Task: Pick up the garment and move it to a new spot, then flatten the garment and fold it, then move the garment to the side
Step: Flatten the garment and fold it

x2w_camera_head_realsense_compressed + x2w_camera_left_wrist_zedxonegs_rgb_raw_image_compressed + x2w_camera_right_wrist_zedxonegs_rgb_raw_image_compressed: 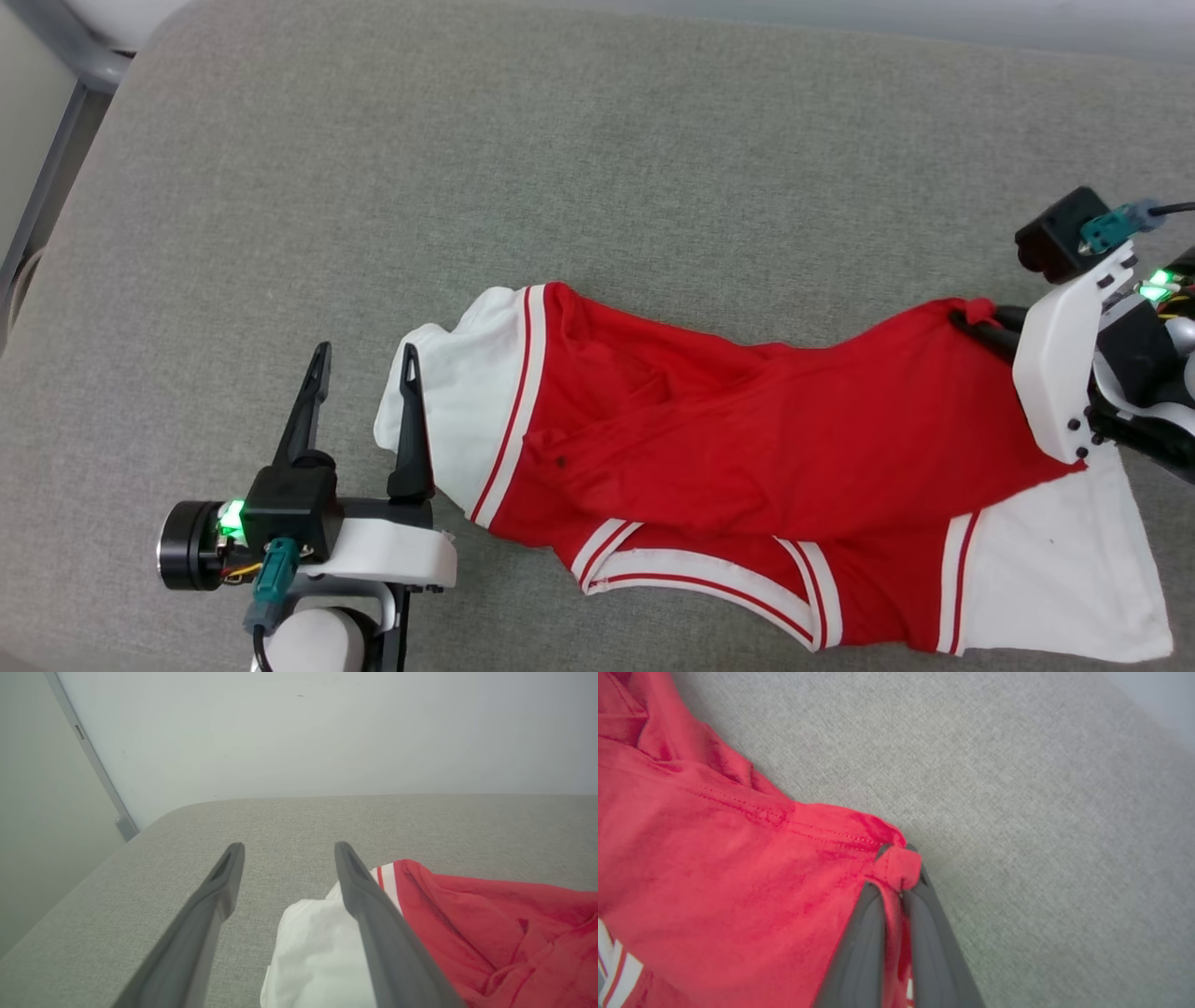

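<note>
Beside the pale wall [327, 732], a grey cushion [560, 187] bears the garment [747, 420].

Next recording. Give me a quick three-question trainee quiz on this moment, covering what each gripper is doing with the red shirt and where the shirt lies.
1. True or false: the right gripper is shut on a red edge of the garment.
2. Pick one. The left gripper is:
A) open, at the white sleeve
B) shut on the striped collar
C) shut on a white sleeve and lifting it high off the surface
3. Fill in the colour: the garment lies on a ___ fabric surface.

Key: 1 true; 2 A; 3 grey
</note>
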Controlling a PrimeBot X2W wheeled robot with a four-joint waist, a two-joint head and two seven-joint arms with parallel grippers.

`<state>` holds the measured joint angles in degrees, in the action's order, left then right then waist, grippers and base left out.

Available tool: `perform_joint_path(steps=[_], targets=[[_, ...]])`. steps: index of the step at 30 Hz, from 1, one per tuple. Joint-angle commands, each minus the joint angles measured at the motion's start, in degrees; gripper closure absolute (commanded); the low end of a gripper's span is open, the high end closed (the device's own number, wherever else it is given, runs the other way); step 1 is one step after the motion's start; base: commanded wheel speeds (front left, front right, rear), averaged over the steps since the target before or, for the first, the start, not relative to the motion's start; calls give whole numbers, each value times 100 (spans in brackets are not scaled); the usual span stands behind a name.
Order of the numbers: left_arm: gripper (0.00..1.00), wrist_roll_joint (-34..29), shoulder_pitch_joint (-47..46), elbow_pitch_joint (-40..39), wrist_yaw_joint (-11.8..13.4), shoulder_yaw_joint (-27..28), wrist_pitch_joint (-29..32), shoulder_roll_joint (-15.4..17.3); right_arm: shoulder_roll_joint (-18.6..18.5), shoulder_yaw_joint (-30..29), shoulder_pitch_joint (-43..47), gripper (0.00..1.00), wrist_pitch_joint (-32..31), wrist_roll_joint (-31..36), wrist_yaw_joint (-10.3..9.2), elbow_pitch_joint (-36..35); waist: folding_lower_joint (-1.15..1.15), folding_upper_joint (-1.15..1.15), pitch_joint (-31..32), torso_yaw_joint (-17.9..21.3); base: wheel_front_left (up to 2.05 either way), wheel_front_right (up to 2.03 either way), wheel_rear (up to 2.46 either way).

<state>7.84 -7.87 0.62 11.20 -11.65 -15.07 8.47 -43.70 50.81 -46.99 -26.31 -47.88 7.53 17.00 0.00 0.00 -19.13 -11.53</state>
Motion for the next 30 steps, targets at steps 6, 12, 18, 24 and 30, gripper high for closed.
perform_joint_path(steps=[6, 12, 18, 24, 30], targets=[[0, -140, 159, -13, -177, 170, -14, -135, -31, -325, -176, 100, 432, -183, -8, -102, 0, 0, 93, 114, 0, 0, 0], [0, -259, 65, -50, -314, 157, -14, -292, 342, -823, -505, 100, 636, -168, -7, 583, 0, 0, -121, -45, 0, 0, 0], [0, -289, -61, 37, -442, 191, -14, -396, 682, -1461, -1069, 100, 1002, 206, -7, 2099, 0, 0, -390, -309, 0, 0, 0], [0, -319, -152, 66, -512, 230, -14, -483, 819, -1973, -1551, 100, 1290, 882, -7, 4166, 0, 0, -603, -532, 0, 0, 0], [0, -369, -190, 108, -557, 241, -14, -522, 1100, -1764, -1266, 100, 653, 946, -4, 4891, 0, 0, -651, -512, 0, 0, 0]])
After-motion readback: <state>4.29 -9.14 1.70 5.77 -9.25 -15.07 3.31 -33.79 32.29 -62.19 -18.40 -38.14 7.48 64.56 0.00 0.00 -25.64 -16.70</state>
